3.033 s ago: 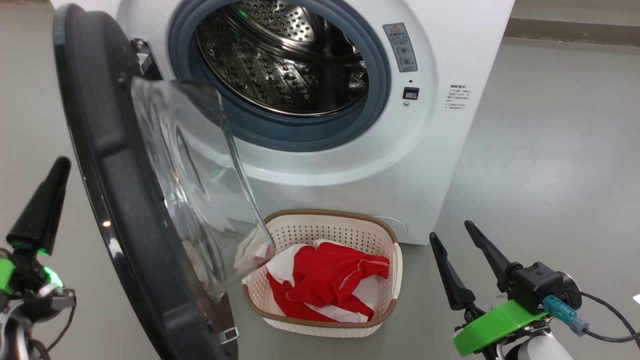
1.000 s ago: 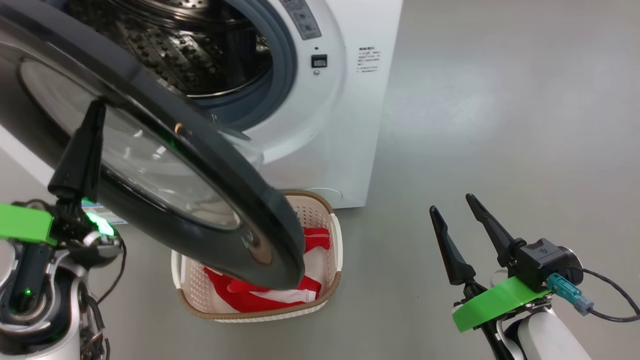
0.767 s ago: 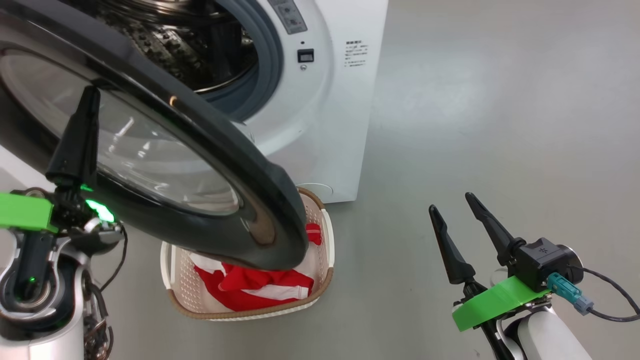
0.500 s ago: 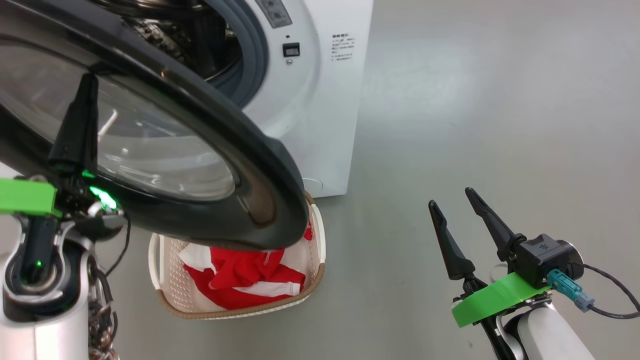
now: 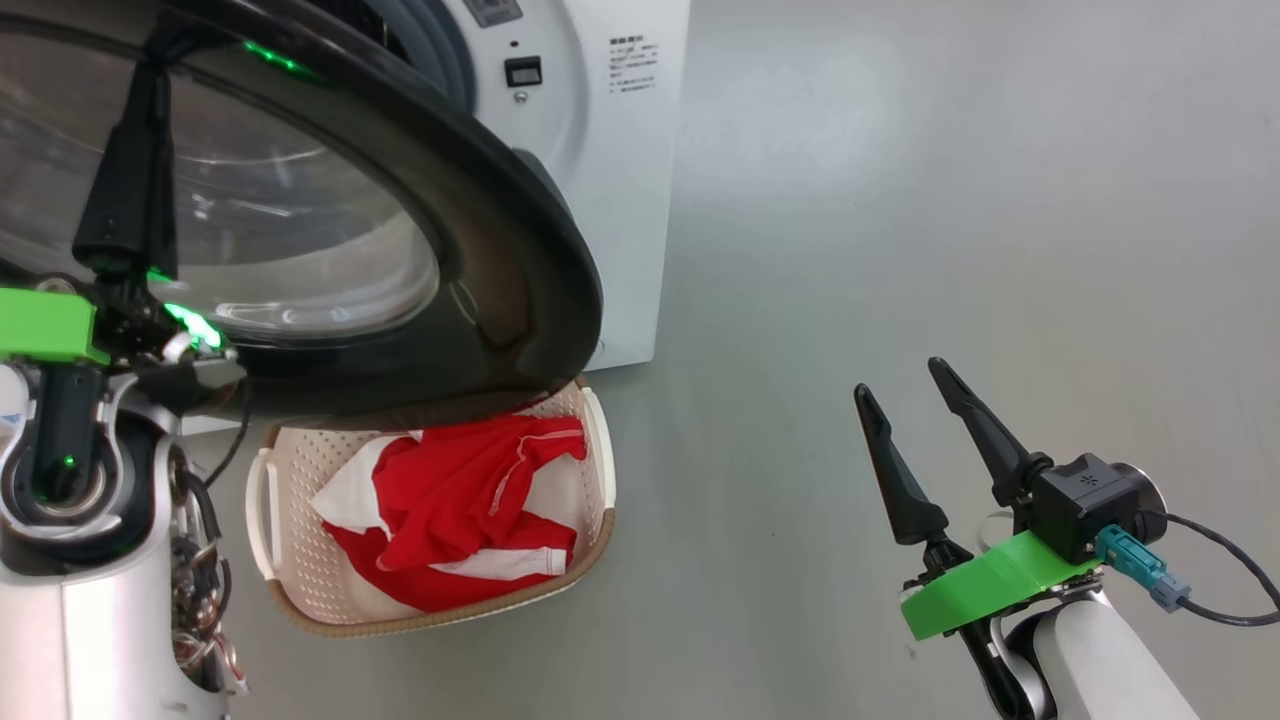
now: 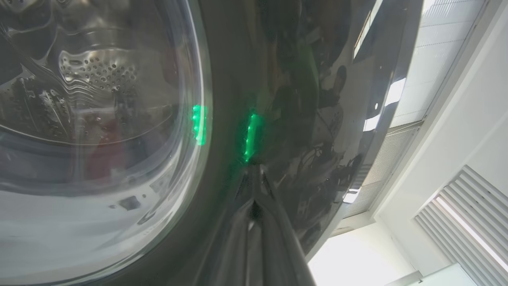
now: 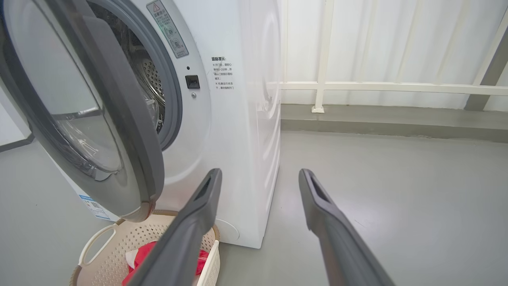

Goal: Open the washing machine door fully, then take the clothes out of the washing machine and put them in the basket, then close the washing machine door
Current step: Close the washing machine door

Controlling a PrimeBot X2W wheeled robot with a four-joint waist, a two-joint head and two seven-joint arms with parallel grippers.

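Closing step, to judge by the layout. Pressing the left gripper (image 6: pixel 254 186) tip-first against the glossy black rim of the door (image 5: pixel 500 250), with fingers pinched fully together and nothing between them. Holding the right gripper (image 5: pixel 900 380) at the lower right of the head view, with fingers spread wide, empty and well apart from everything.

Look for the door across the upper left of the head view, standing at an angle to the washing machine (image 5: pixel 620 200) and not yet latched. On the left of the right wrist view, note the gap with the drum (image 7: pixel 149 79) behind it. Look for the clothes (image 5: pixel 450 510) heaped in the basket (image 5: pixel 440 620) at lower centre-left, on the floor (image 5: pixel 950 200) just under the door's lower edge.

Expect a stiff, fairly heavy panel turning on one hinge: no give, no lifting, only an arc to follow. Mind the polish on the rim, likely slippery under a narrow tip; keep the push square to avoid skating off. Stay on the rim rather than the glass bowl (image 5: pixel 250 220), probably the more fragile part. Favour the side away from the hinge for leverage. Count on a firmer last shove for the latch. No need to grip; enough to push.
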